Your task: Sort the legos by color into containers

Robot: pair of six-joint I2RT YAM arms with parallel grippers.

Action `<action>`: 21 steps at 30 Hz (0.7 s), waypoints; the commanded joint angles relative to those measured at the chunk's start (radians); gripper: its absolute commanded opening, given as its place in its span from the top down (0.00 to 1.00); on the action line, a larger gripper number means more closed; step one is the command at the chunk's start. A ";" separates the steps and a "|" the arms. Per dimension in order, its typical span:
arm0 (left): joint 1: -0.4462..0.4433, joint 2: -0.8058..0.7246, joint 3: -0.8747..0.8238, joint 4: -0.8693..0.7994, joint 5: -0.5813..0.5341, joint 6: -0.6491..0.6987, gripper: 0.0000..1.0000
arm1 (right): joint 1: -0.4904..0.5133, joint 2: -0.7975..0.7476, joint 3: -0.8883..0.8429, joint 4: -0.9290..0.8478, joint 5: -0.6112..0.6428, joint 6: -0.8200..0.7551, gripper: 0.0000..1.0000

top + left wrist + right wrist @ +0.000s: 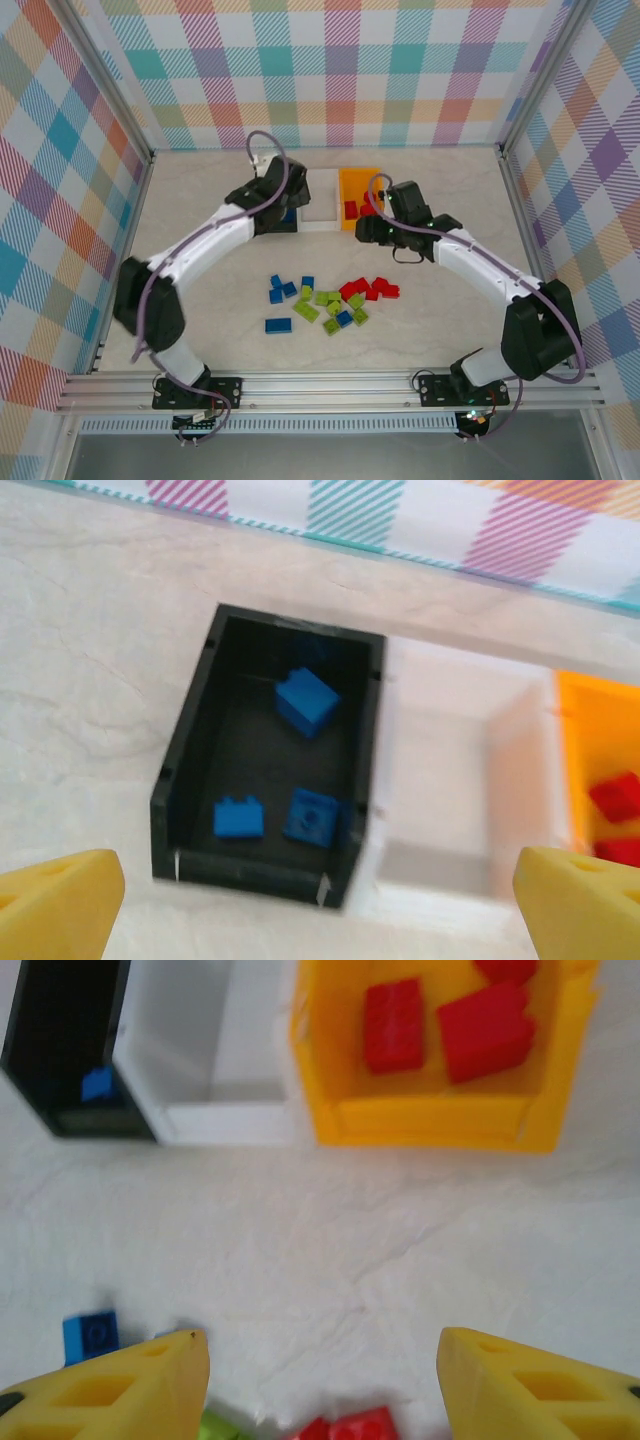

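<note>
My left gripper [320,910] [276,200] hangs open over the black container [180,770], which holds three blue legos [306,700]. Beside it stand the white container [450,780] [320,205], with nothing visible in it, and the orange container [430,1125] [358,185], which holds red legos [392,1025]. My right gripper [320,1345] [376,230] is open with nothing between its fingers, above bare table just in front of the orange container. Loose legos lie nearer the arms: blue [282,290], lime green [325,305] and red [368,290].
A single blue lego [278,325] lies apart at the pile's near left. Metal frame posts and checked walls close in the table [200,200] on three sides. My left arm covers most of the black container in the top view.
</note>
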 commanded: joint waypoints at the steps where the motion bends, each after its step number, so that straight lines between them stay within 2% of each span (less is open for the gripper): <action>1: -0.052 -0.144 -0.193 0.093 0.058 -0.080 0.00 | 0.058 -0.037 -0.044 -0.070 -0.045 -0.040 0.38; 5: -0.115 -0.303 -0.431 0.174 0.094 -0.157 0.00 | 0.127 -0.053 -0.108 -0.100 -0.008 -0.033 0.39; 9: -0.153 -0.371 -0.573 0.173 0.131 -0.210 0.00 | 0.165 -0.046 -0.165 -0.135 0.095 0.018 0.43; 18: -0.167 -0.432 -0.701 0.140 0.132 -0.248 0.00 | 0.127 -0.033 -0.243 -0.125 0.195 0.098 0.43; 21: -0.167 -0.426 -0.702 0.139 0.133 -0.240 0.00 | 0.102 -0.021 -0.231 -0.120 0.165 0.078 0.42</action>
